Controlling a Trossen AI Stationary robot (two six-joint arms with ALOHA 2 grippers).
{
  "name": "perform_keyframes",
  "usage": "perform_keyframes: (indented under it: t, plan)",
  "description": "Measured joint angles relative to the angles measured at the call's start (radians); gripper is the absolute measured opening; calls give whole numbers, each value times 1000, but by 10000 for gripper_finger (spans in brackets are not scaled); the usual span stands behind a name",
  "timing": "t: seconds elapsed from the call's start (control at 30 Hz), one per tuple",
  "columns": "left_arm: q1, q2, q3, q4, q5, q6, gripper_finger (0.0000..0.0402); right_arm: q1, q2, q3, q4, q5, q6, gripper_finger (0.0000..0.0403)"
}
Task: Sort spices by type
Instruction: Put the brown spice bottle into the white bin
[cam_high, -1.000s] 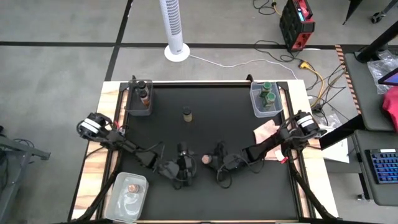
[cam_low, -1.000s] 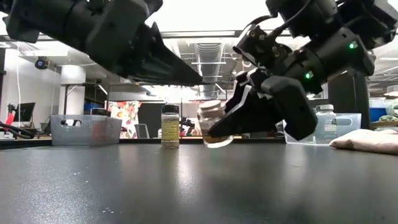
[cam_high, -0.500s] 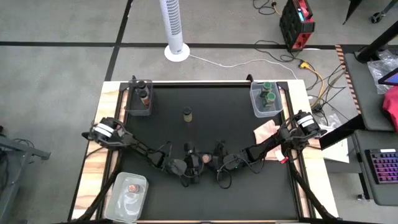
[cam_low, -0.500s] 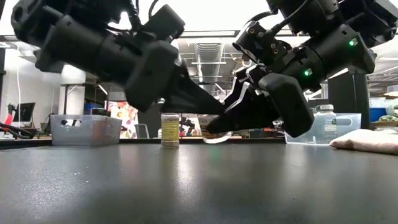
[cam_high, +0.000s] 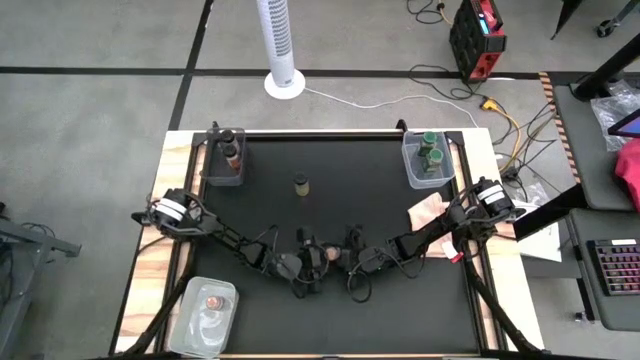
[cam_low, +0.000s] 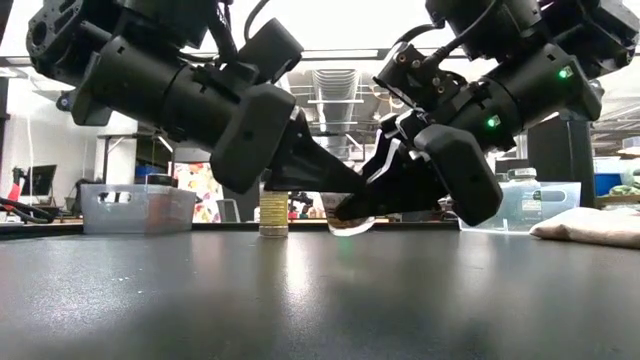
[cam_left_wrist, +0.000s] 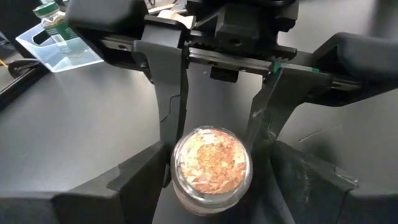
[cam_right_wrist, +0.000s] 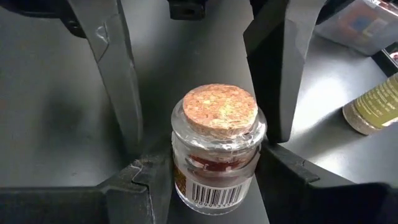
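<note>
Since a second ago the left arm has moved a little further right, and its left hand (cam_high: 312, 262) now meets the right hand (cam_high: 343, 262) near the middle of the counter's front half, both around one cork-stoppered spice jar (cam_right_wrist: 217, 146). This reads as a handover: the right hand's fingers (cam_right_wrist: 149, 180) press the glass on either side, clamped on the jar, while the left hand's fingers (cam_left_wrist: 169, 112) stand apart, flanking it without visibly squeezing. The jar hangs tilted just above the counter (cam_low: 300, 300), its long axis nearly upright, cork end up and leaning slightly to the left, base down. Next, I judge, the left hand must clamp before the right lets go.
</note>
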Motion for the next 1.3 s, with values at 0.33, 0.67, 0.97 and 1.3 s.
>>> perform_keyframes:
  t: [0.33, 0.67, 0.97, 1.3]
  plan:
    - [3, -70, -4, -28, -141, -95, 267, 1, 0, 0, -11, 157, 7, 176]
    - [16, -55, 35, -42, -214, -193, 267, 0, 0, 20, -20, 359, -19, 176]
    - [49, -11, 85, -67, -219, -249, 267, 2, 0, 36, -28, 362, -51, 176]
    - [53, -10, 101, -137, -242, -278, 201, 3, 0, 37, -28, 362, -52, 176]
